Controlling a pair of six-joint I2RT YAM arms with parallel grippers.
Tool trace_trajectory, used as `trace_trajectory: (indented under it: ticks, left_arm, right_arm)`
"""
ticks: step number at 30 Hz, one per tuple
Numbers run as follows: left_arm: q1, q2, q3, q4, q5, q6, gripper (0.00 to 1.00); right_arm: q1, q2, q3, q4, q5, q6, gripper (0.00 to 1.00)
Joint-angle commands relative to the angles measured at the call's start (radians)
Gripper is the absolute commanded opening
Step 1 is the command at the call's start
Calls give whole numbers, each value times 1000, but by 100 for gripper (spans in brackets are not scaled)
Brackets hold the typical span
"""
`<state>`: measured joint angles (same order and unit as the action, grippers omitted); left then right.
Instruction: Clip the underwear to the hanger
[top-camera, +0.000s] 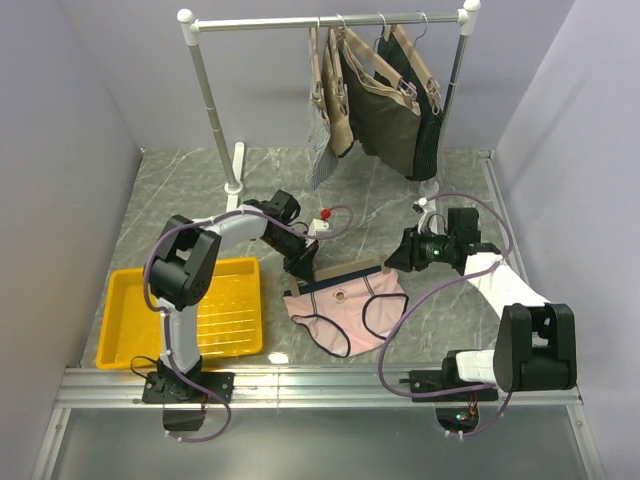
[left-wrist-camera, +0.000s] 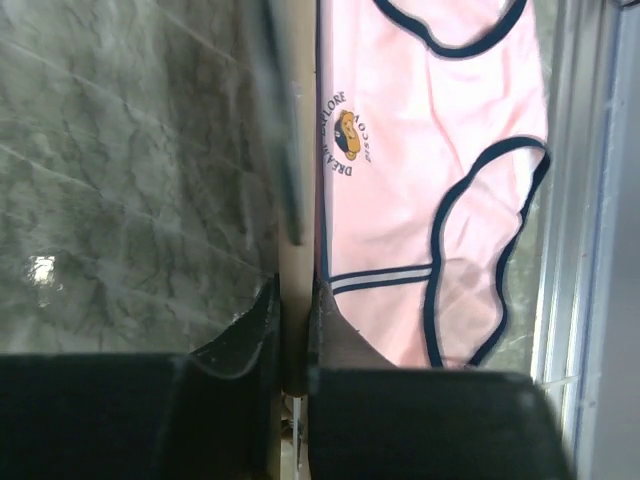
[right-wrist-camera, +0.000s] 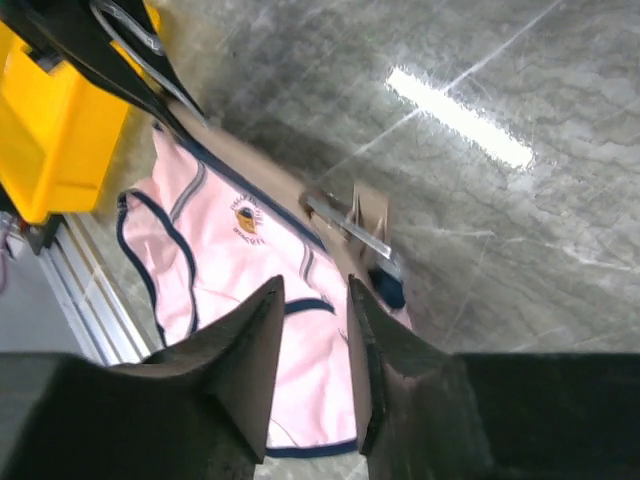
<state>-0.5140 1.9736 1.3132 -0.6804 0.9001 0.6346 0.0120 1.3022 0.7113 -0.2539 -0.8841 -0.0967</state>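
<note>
Yellow tray (top-camera: 125, 330) left; garment rack (top-camera: 209, 95) behind; small red-topped object (top-camera: 322, 222), perhaps switch.

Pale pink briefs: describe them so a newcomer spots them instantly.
On the grey marbled table, just right of the yellow plastic tray, lie small pale pink briefs. Navy edging and a round front mark set them apart from the dark olive garments hanging behind.

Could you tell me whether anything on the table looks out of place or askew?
Nothing looks spilled or damaged. The hanger lies slightly slanted on the table along the waistband of the underwear, which is spread out. The left gripper is shut on the hanger's left end; the right gripper hovers open by the other end.
</note>
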Motion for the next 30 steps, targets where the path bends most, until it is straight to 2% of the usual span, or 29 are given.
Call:
trace_trajectory:
  ticks: [1, 8, 16, 23, 30]
  left_arm:
    - [-6, -97, -3, 48, 26, 4, 0]
    - [-32, -151, 4, 15, -12, 26, 0]
    - [-80, -200, 20, -8, -96, 27, 0]
    - [-121, -243, 24, -5, -145, 11, 0]
    - [-149, -282, 12, 10, -167, 8, 0]
  right_arm:
    - [-7, -49, 27, -68, -12, -76, 43]
    - [-58, -80, 135, -261, -6, -369, 48]
    - [-29, -83, 327, -415, -61, -629, 49]
    - [179, -72, 362, -476, 29, -790, 47]
    - [238, 41, 444, -582, 56, -837, 47]
